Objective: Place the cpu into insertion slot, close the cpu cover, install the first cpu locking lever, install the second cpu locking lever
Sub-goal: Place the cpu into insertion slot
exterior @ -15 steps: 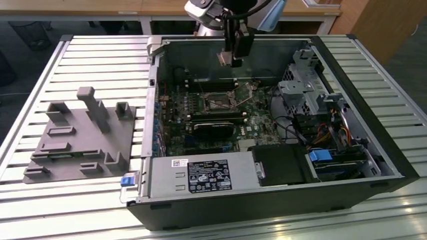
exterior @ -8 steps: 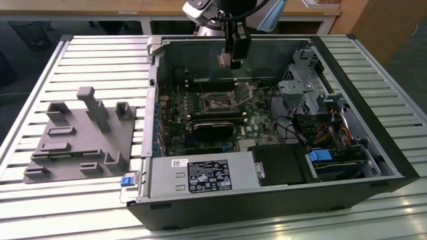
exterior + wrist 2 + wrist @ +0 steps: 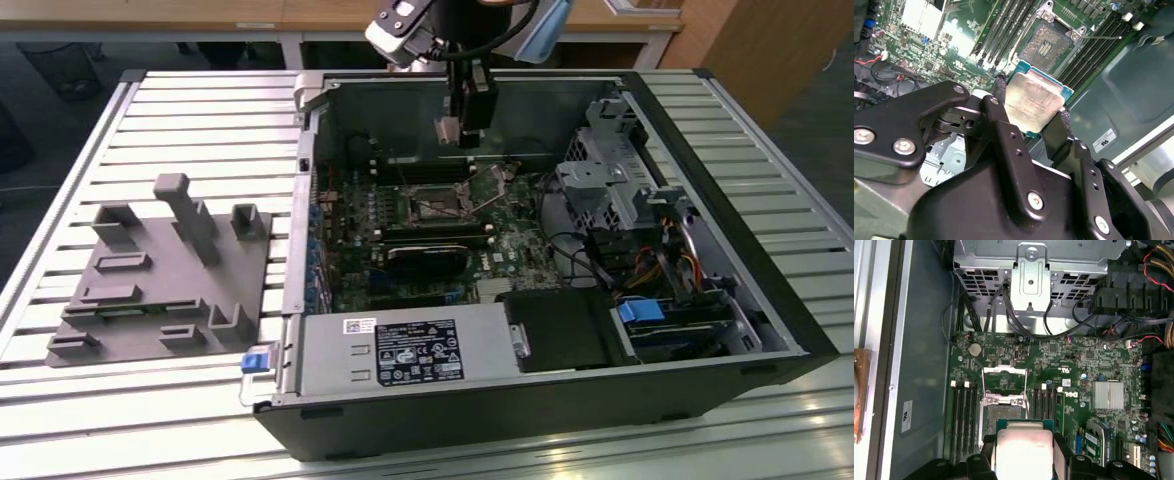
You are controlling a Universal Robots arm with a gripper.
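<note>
In the exterior view the pincer [image 3: 458,128] hangs over the open computer case [image 3: 467,420] on the slatted table [image 3: 200,110]. It is clamped on the cpu [image 3: 449,130], and the insertion slot [image 3: 438,208] lies lower on the board, well apart.

In the second wrist view both fingers grip the cpu by its edges, metal top toward the camera, with the bare slot beyond it.

In the first wrist view the cpu cover [image 3: 1005,385] stands swung open past the slot.

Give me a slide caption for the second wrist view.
Gripper shut on the cpu, held clear of the uncovered insertion slot on the green board.
</note>
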